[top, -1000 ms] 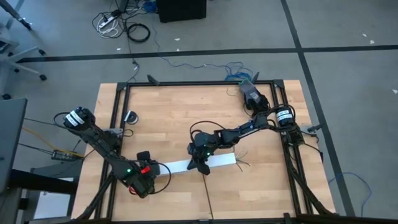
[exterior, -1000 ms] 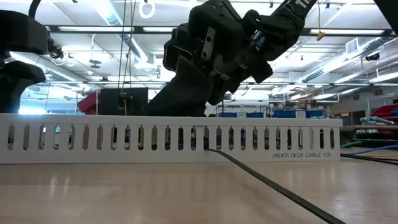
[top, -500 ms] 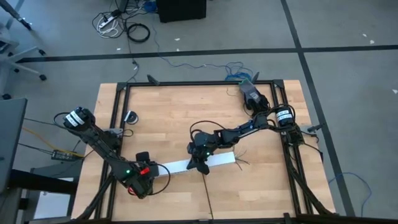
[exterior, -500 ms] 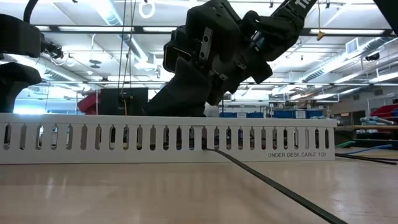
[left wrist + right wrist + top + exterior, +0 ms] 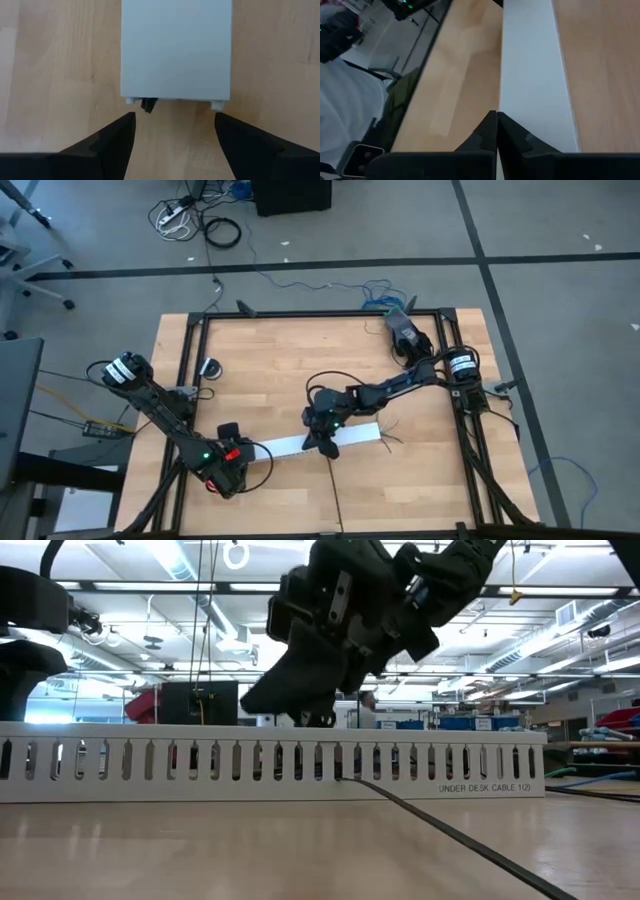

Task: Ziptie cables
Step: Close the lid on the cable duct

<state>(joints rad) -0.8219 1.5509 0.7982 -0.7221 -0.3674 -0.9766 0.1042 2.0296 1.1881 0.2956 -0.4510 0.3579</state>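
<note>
My R gripper [image 5: 322, 442], fingers pressed together on nothing I can see, sits just above the long white slotted plastic channel [image 5: 318, 442] near mid-length, right where the thin straight black plastic ziptie [image 5: 450, 837] exits a slot and runs toward the table's near edge, crosswise to the channel axis. L gripper [image 5: 174, 131] spread empty at the channel's left end; thin coloured cables [image 5: 388, 436] poke out at the far right end, so R arm is nearer both
</note>
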